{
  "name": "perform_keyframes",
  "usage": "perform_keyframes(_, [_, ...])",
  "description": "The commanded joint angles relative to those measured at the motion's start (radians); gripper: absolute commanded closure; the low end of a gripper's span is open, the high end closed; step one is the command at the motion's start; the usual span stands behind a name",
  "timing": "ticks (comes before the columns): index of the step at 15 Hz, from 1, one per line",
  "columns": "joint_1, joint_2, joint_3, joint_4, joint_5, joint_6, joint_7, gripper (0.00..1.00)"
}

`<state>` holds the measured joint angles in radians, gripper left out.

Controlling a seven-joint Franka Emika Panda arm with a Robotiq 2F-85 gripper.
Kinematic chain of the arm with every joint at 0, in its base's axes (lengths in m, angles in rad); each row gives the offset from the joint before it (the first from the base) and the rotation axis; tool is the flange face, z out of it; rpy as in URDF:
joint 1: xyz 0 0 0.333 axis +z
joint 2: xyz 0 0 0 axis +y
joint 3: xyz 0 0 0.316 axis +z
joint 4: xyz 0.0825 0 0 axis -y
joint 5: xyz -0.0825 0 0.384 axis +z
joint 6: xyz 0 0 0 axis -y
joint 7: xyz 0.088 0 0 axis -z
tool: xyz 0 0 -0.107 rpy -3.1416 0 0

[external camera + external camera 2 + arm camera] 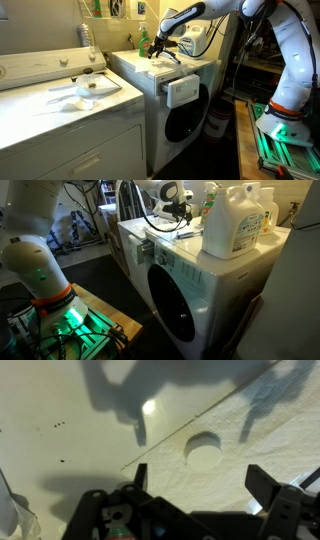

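My gripper [200,488] is open and empty, its two black fingers spread over the white top of a front-loading washing machine [190,68]. In the wrist view a small white round cap [204,452] lies on a white paper towel just ahead of the fingers, beside the towel's straight edge. The fingers' shadows fall on the surface above it. In both exterior views the gripper [162,54] [178,218] hangs low over the back part of the washer top. I cannot tell from them whether it touches the surface.
A large white detergent jug [238,220] stands on the washer's near corner. A green bottle [143,42] stands at the back. The detergent drawer [183,91] is pulled out. A second white machine [60,105] with white items on its lid stands alongside. The robot's base [45,295] is on a wooden stand.
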<state>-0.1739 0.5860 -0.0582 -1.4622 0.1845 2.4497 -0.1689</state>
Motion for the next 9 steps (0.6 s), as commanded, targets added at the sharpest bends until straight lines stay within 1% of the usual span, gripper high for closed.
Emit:
perform_keyframes(1, [-0.005, 0.053, 0.004, 0.085, -0.039, -0.074, 0.030, 0.00])
perform_keyframes(6, [0.011, 0.077, -0.003, 0.128, -0.069, -0.125, 0.063, 0.00])
perform_keyframes(8, [0.017, 0.085, -0.004, 0.144, -0.083, -0.144, 0.076, 0.08])
perform_keyframes(9, [0.020, 0.088, -0.005, 0.149, -0.090, -0.149, 0.084, 0.13])
